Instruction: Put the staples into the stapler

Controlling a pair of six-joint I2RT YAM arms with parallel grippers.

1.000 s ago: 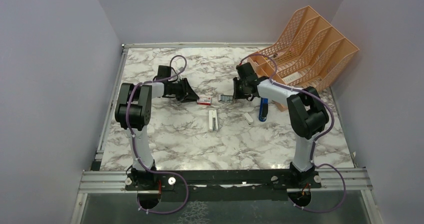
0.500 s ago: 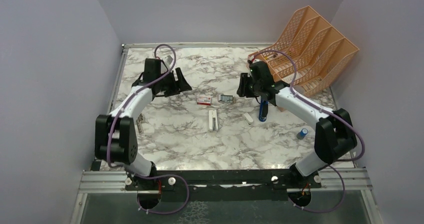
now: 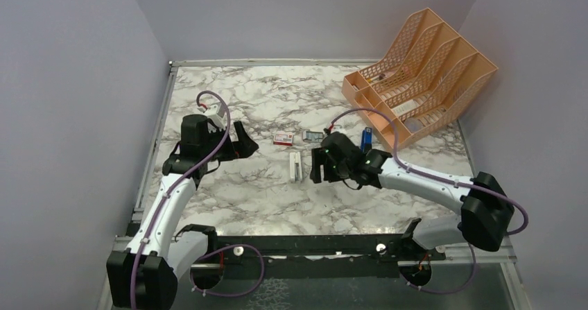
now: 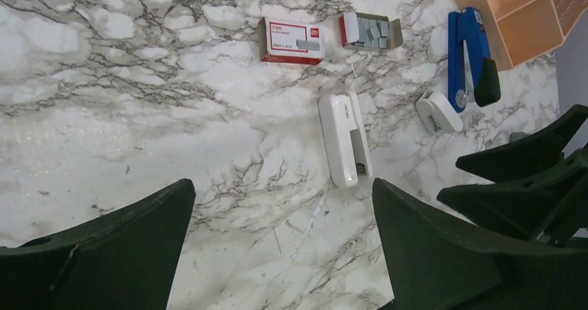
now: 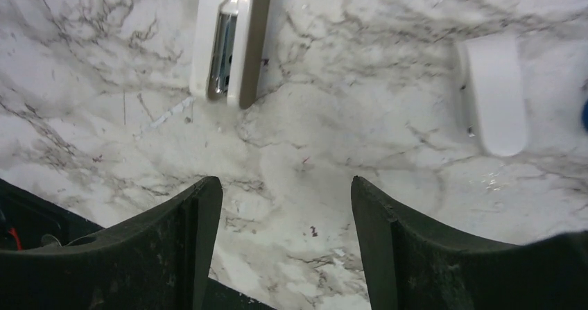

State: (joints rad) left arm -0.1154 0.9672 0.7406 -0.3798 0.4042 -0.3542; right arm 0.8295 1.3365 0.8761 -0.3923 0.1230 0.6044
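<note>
stapler (image 5: 208, 39) ahead of R fingers (image 5: 166, 254), untouched

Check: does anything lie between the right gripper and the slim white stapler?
Nothing visible does. Only bare marble tabletop separates the open right gripper from the slim white stapler; the small white stub lies off to the side.

A white marble-patterned worktop (image 3: 263, 192) with grey veins fills the scene. Plain pale lilac walls (image 3: 69, 116) rise along the worktop's left, far and right edges. A black metal rail (image 3: 312, 244) runs along the worktop's near edge. The light is soft and even, casting only faint shadows.
</note>
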